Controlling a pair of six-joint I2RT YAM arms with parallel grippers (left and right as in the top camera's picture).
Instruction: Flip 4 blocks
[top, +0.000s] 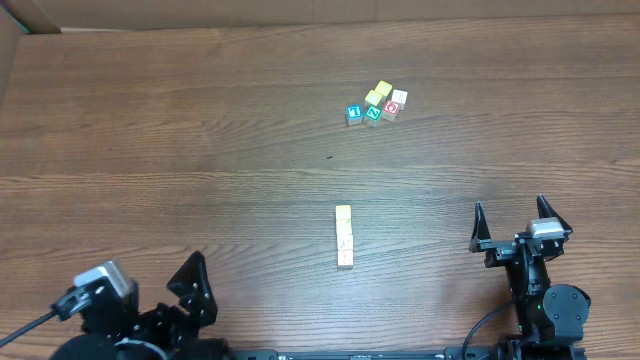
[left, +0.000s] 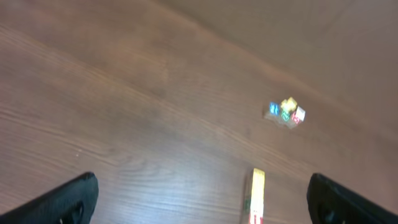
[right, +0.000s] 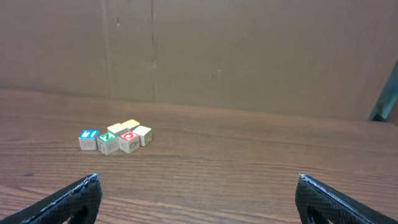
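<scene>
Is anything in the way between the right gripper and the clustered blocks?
Nothing visible. Only bare table lies between the open right gripper and the blocks; the row of pale cubes sits off to the side.

brown wood-grain table (top: 150, 120). in the far cluster, a blue-faced cube (top: 353, 113), a teal-faced cube (top: 373, 113) and a red-faced cube (top: 391, 108) carry pale letters over cream sides, beside two yellow cubes (top: 384, 89) and a white-topped cube (top: 399, 97). the near row (top: 344, 240) is yellow at its far end, then cream.
</scene>
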